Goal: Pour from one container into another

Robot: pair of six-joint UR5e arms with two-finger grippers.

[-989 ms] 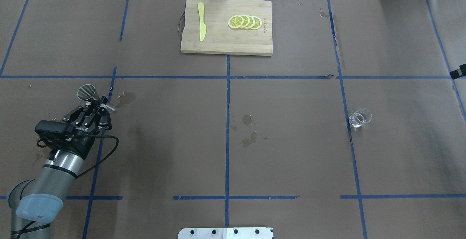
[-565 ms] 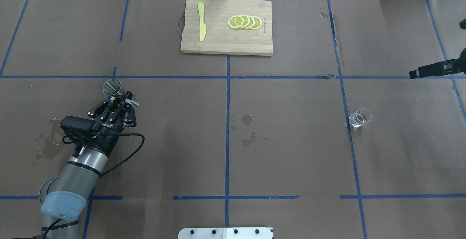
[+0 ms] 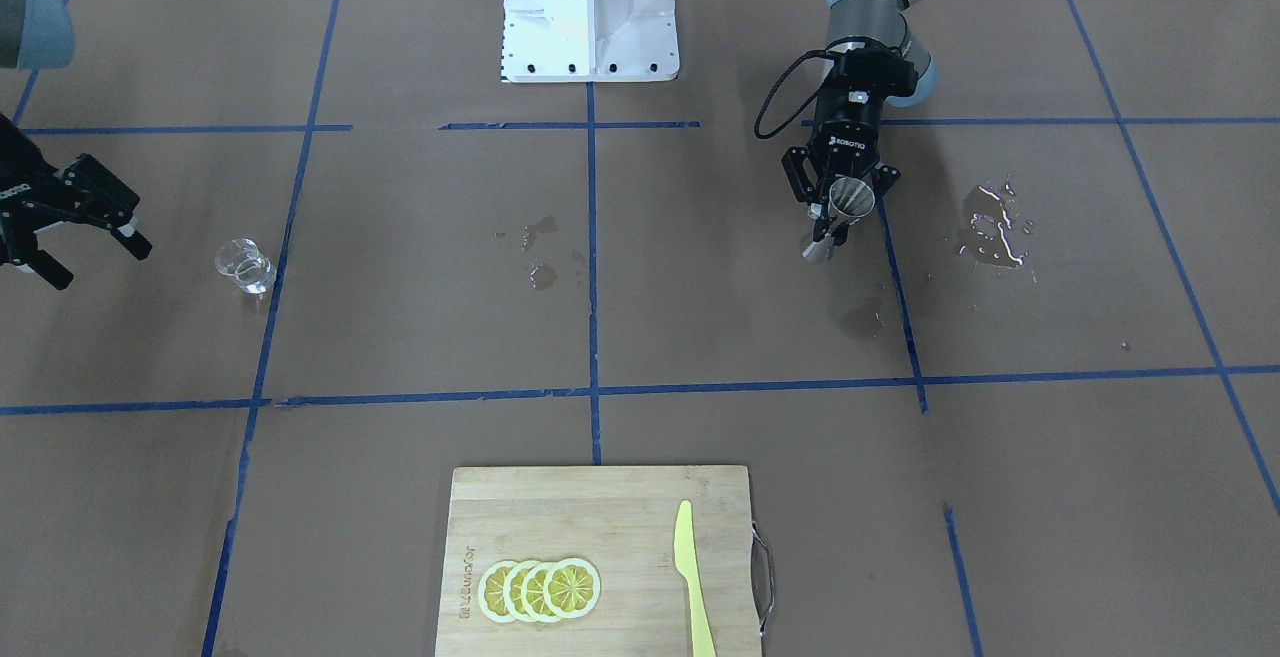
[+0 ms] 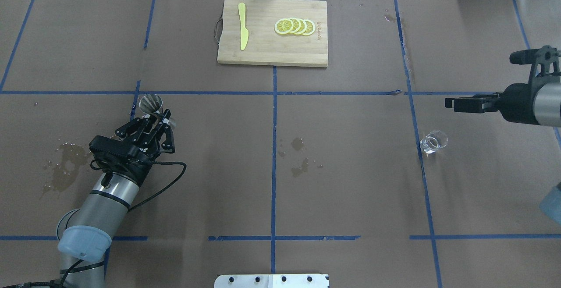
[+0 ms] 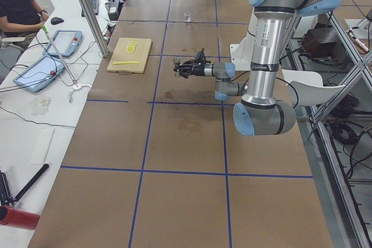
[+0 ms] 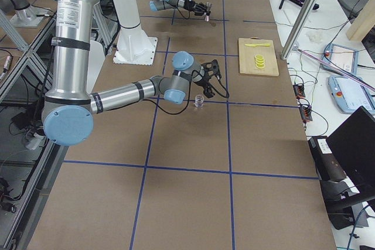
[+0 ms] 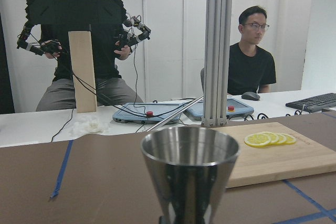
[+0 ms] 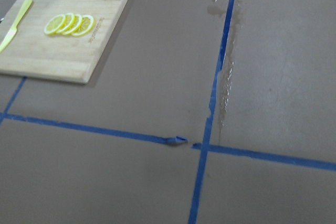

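Left hand (image 4: pixel 158 116) tight around waist of upright steel jigger (image 4: pixel 150 102), aloft; right hand (image 3: pixel 98 262) spread, angled steeply down, near glass cup (image 3: pixel 243 265)

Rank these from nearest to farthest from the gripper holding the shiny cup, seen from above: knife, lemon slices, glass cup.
From the left gripper holding the jigger:
1. knife, left on the board.
2. lemon slices, right on the board.
3. glass cup, far right on the table.

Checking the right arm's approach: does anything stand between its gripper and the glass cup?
Nothing visible does. The open right gripper hovers beside the glass measuring cup, with only bare paper-covered table between them.
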